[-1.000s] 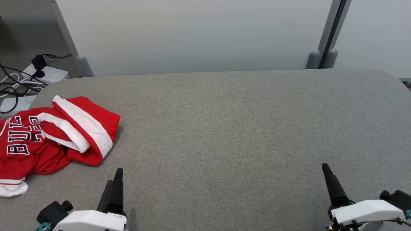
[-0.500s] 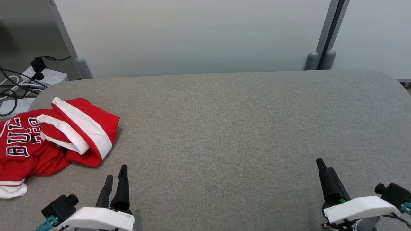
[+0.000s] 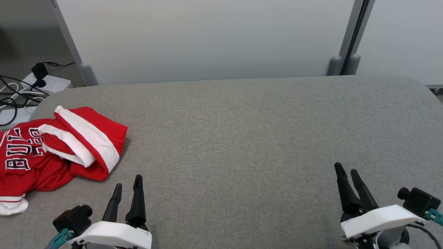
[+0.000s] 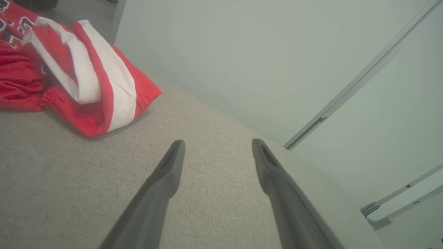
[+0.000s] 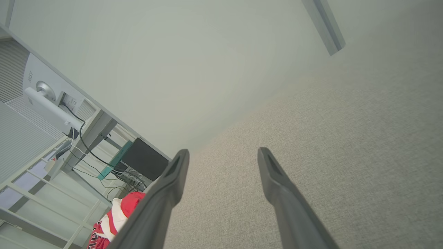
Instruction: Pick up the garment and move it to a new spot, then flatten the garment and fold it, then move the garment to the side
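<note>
At the far left of the grey padded table we see the garment. It is a red jersey with white bands and dark letters, crumpled near the table's left edge and partly cut off by the border of the head view. Its long axis runs roughly across the table, from the left edge toward the middle. The folded end with the broad white band points to the right and a little away from us. Just to the right of this end, and nearer to us, hangs our left gripper, its two dark fingers spread apart and holding nothing. The jersey lies forward and to the left of these jaws, near but not touching. Far to the right is our right gripper, its jaws also spread and empty, well apart from the jersey. We judge that the left arm is the nearer one for the pick, and that it must turn leftward to reach the white-banded end.
</note>
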Motion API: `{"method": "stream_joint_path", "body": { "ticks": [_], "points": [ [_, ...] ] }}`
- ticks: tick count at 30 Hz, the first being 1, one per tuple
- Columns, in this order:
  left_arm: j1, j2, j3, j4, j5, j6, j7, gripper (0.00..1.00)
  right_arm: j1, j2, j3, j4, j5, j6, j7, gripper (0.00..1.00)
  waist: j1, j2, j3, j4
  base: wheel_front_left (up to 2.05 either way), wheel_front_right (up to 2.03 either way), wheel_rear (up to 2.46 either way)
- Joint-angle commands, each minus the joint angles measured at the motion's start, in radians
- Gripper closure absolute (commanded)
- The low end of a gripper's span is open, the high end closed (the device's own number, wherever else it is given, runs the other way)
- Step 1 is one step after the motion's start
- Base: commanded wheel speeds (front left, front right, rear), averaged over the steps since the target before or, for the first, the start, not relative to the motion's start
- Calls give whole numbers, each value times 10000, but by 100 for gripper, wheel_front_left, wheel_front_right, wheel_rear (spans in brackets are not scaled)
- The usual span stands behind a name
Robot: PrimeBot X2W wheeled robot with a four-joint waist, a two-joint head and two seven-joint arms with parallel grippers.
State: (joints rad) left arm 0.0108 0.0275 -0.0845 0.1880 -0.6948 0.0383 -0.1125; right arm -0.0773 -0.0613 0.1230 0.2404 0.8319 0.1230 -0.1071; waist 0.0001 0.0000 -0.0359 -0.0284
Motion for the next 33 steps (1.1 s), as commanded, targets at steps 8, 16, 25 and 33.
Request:
{"method": "stream_joint_path", "body": {
  "ticks": [8, 16, 25, 33],
  "points": [
    [-722, 170, 14, -560, 1198, 235, -324, 0, -542, -164, 415, -454, -1026, 60, -378, 0, -1, 0, 6, -21, 0, 0, 0],
    [-767, 181, -107, -623, 2162, 354, -559, 0, -630, -209, 611, -560, -1886, 63, -613, 0, -1, 0, -34, -45, 0, 0, 0],
    [-819, 194, -246, -718, 3092, 275, -823, 0, -703, -288, 794, -733, -2897, 67, -877, 0, -1, 0, -73, -81, 0, 0, 0],
    [-855, 206, -375, -783, 3869, 383, -1058, 0, -783, -317, 990, -833, -3759, 71, -1112, 0, -1, 0, -96, -179, 0, 0, 0]
  ]
}}
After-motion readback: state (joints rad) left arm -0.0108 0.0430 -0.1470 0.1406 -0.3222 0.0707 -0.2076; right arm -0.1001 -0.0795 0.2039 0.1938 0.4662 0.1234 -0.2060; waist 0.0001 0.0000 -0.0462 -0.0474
